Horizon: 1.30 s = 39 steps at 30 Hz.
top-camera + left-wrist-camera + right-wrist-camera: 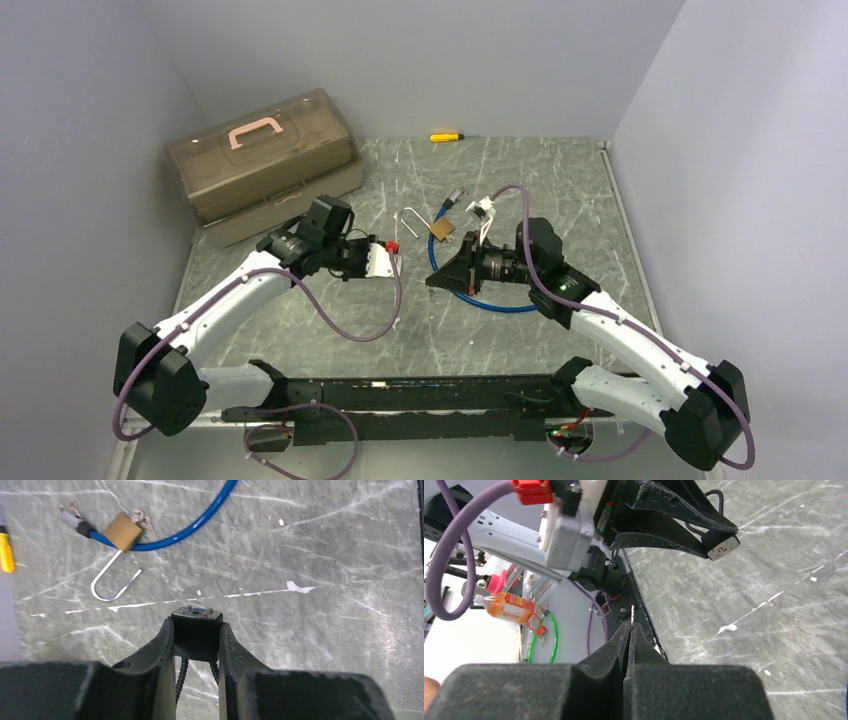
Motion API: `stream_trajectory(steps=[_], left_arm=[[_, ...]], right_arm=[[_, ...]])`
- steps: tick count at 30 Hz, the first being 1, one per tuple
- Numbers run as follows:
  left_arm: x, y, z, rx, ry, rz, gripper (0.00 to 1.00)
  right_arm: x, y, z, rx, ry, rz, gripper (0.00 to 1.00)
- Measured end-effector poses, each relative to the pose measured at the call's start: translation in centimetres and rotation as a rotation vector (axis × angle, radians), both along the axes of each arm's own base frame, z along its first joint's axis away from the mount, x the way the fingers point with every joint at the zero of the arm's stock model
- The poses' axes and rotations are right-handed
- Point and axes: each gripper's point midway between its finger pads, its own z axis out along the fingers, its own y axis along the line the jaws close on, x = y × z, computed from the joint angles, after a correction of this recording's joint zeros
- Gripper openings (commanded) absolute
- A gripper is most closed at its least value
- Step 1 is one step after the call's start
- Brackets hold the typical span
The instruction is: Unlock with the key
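No word, brand or number reads with certainty in any view. In the right wrist view, toward two o'clock, the small black block (722, 548) held in the left gripper (720, 538) shows a silver end face with a tiny dark mark, either a figure or a keyhole, too small to tell. At nine o'clock, the orange bottle (506, 607) carries a blurred, unreadable label.
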Motion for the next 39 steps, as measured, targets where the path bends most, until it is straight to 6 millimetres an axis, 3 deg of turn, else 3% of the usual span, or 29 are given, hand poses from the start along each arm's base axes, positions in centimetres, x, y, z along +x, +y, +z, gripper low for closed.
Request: stream_trajectory(steps=[3,7,12,18,21,27,32,35,39], left_arm=[[0.3,-0.2,1.9,-0.018,-0.029,-0.001,0.0],[0.5,0.2,1.7,0.003,-0.034,0.015,0.0],[1.3,0.7,1.2,0.03,-0.061,0.052,0.0],[5.9,2.1,1.7,0.087,-0.262,0.231,0.0],[6.7,2.8,1.9,0.104,-0.29,0.288,0.0],[5.6,2.2,2.6,0.056,-0.224,0.299,0.0],[4.7,1.6,5.6,0.018,-0.198,0.285,0.0],[3.5,2.2,7.4,0.02,-0.242,0.256,0.0],[0.3,4.0,8.5,0.055,-0.283,0.168,0.0]], right_arm=[[0.4,0.7,1.2,0.005,0.02,0.02,0.0],[1.0,1.4,2.2,0.011,0.024,0.029,0.0],[1.6,2.1,0.7,-0.024,0.086,0.043,0.0],[1.8,2.3,-1.2,-0.067,0.147,0.045,0.0],[1.8,2.4,-1.5,-0.073,0.151,0.055,0.0],[3.0,2.7,-1.7,-0.084,0.155,0.076,0.0],[4.0,2.5,-0.2,-0.086,0.122,0.084,0.0],[4.3,2.6,1.2,-0.074,0.083,0.092,0.0],[4.2,2.6,2.0,-0.059,0.063,0.107,0.0]])
